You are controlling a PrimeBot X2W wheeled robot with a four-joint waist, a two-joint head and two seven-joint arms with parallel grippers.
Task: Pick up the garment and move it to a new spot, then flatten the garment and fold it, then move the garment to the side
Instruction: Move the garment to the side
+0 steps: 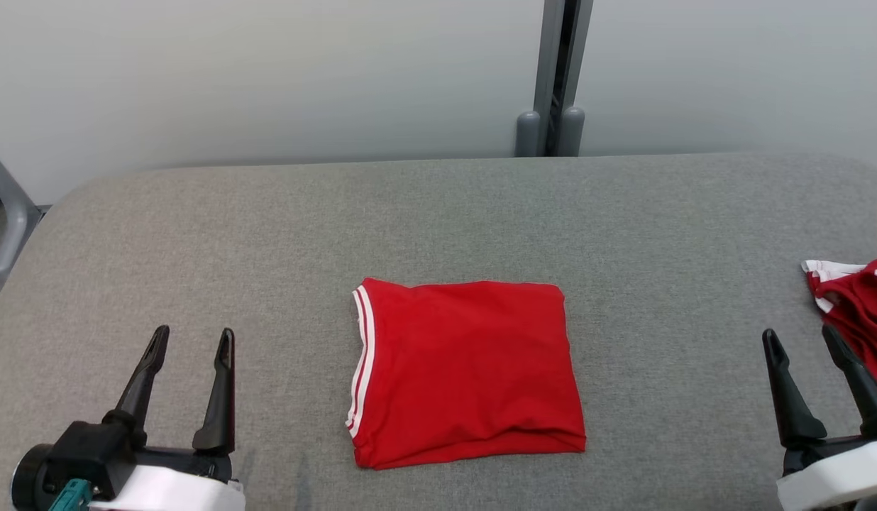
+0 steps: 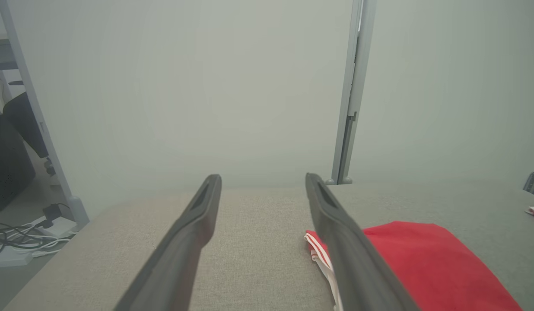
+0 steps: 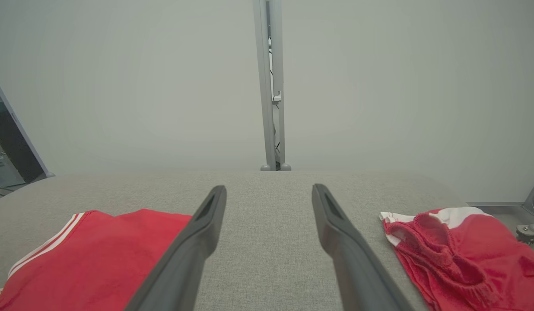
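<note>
The left gripper (image 1: 194, 331) is being held over the grey padded table (image 1: 438, 213) with its two dark fingers spread wide and nothing between them; only bare table covering is being seen in the gap. To the right of those fingers, well apart from them in the head view, the folded red garment (image 1: 467, 372) is lying flat on the table as a rough rectangle, its white-striped edge turned toward the left gripper. In the left wrist view that striped edge is being partly hidden behind the right-hand finger (image 2: 342, 242). Beyond the fingertips, past the far edge of the table, a grey upright post (image 1: 555, 71) is being shown against a pale wall. The right gripper (image 1: 799, 331) is likewise being held over the table with its fingers wide and empty, the folded garment lying well off to their left. Just to the right of these fingers a second red garment (image 1: 853, 298) is lying crumpled, with white trim. It is near the outer finger but apart from it in the right wrist view.
</note>
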